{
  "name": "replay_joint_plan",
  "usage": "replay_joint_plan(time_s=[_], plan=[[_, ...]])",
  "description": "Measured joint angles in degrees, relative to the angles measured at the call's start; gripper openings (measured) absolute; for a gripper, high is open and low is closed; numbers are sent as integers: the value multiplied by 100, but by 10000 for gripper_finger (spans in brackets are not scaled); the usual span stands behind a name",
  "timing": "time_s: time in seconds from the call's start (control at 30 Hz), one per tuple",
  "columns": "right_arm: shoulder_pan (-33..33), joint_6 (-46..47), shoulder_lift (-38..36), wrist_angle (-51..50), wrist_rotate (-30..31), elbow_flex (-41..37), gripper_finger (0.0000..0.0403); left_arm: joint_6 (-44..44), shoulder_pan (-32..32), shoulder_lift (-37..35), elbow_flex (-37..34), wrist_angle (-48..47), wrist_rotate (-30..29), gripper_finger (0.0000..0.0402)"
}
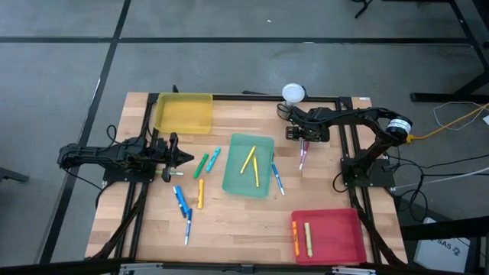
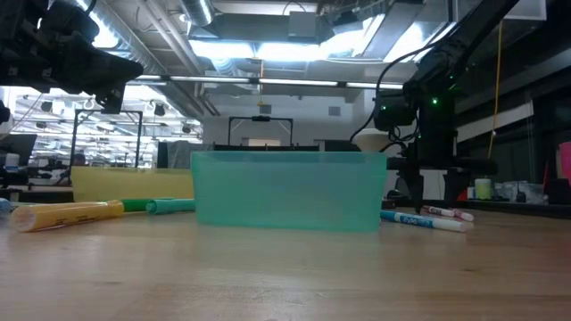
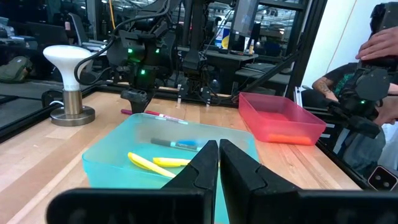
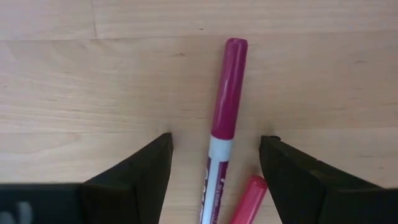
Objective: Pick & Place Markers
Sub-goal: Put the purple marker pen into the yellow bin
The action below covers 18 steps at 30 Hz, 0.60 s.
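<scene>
Over the worktop's point(image 1: 252, 221) left side my left gripper point(image 1: 186, 158) waits, jaws together. Right gripper point(image 4: 214, 168) hangs with jaws apart astride the magenta marker point(image 4: 225, 106) (light, stiff, slick, I'd guess); I'd pinch mid-barrel.

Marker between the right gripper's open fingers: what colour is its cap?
Magenta cap on a white barrel; right wrist view shows it best.

From my console the wooden table point(image 1: 229, 229) carried three trays: a yellow tray point(image 1: 183, 112) at upper left, a teal tray point(image 1: 248, 164) in the centre and a red tray point(image 1: 328, 235) at lower right. Loose markers point(image 1: 183, 205) lay on the bare wood left of centre (blue, orange, green, teal), a magenta marker point(image 4: 227, 93) and a blue-capped marker point(image 1: 277, 179) right of the teal tray.
</scene>
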Motion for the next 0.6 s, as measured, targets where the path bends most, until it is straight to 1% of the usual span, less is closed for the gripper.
replay_joint_plan(time_s=[0.13, 0.6], plan=[[0, 2, 2, 3, 3, -2, 210, 0, 1, 0, 1, 0, 0, 9], [0, 0, 5, 129, 18, -9, 79, 0, 1, -1, 1, 1, 0, 13]])
